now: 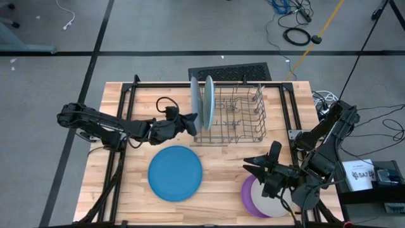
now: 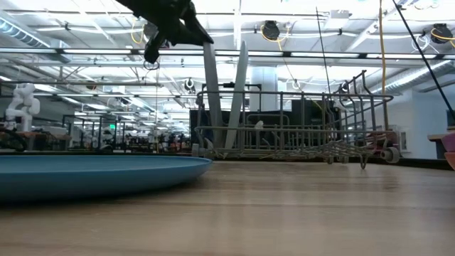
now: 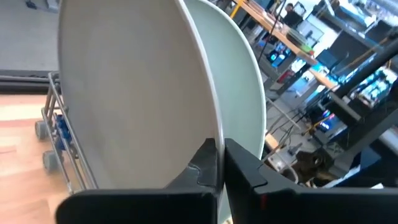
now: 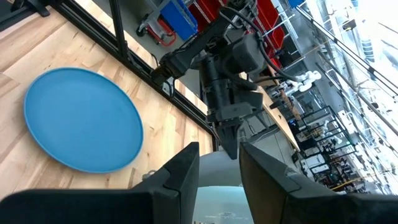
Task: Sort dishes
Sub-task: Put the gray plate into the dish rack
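Wooden table [image 1: 133, 190], contents listed from the front edge toward the back. Front right: purple plate [image 1: 248, 197], small, lying flat, with a beige-grey plate [image 1: 271, 206] stacked on it; the right end effector [image 1: 258, 166] hangs over the back-left rim of this pair, fingers apart with a gap between them and nothing held. Front centre: blue plate [image 1: 175, 173], large, lying flat on the bare wood, well apart from the purple one; also seen in the low view [image 2: 92, 173] and the right wrist view [image 4: 83, 120]. Middle left: left end effector [image 1: 190, 121], reaching in level from the left side, fingers drawn nearly together on the rim of the grey plate [image 1: 195, 101]; whether the plate is truly clamped cannot be told. That grey plate stands upright on edge at the left end of the wire dish rack [image 1: 237, 117]. Just beside it, in the next slot to the right, a light blue plate [image 1: 209, 100] stands upright likewise, the two leaning slightly away from each other at the top in the low view. Beyond the rack, off the back edge: a dark floor mat [image 1: 231, 71].
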Action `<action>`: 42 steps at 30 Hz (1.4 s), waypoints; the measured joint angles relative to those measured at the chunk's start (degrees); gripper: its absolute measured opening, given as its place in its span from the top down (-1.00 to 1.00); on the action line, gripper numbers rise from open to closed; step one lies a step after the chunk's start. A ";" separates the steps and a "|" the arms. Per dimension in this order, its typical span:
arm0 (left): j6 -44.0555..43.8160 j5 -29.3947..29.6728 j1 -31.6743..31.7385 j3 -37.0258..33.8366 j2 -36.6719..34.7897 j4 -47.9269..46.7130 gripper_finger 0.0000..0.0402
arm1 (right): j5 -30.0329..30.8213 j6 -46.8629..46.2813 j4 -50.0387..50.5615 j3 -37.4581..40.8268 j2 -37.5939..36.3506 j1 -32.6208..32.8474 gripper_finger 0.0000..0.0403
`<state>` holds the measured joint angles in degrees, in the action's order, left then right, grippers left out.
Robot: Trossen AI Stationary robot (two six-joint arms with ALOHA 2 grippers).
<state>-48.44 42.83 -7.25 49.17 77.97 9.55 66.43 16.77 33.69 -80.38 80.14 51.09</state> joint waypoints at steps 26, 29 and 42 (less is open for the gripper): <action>14.33 -2.42 -4.13 0.00 -9.70 0.45 0.18 | -0.26 -0.05 -0.16 0.02 0.02 -0.15 0.46; 14.31 -1.06 -3.75 0.00 -9.43 -1.35 0.18 | -0.28 -0.05 -0.62 0.02 0.02 -0.40 0.46; 16.99 1.00 1.23 0.00 -9.35 -2.49 0.18 | -0.50 -0.24 -0.94 0.02 0.02 -0.52 0.46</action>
<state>-31.45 43.83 -6.01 49.17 68.62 7.06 65.93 16.53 32.75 -80.36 80.16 50.57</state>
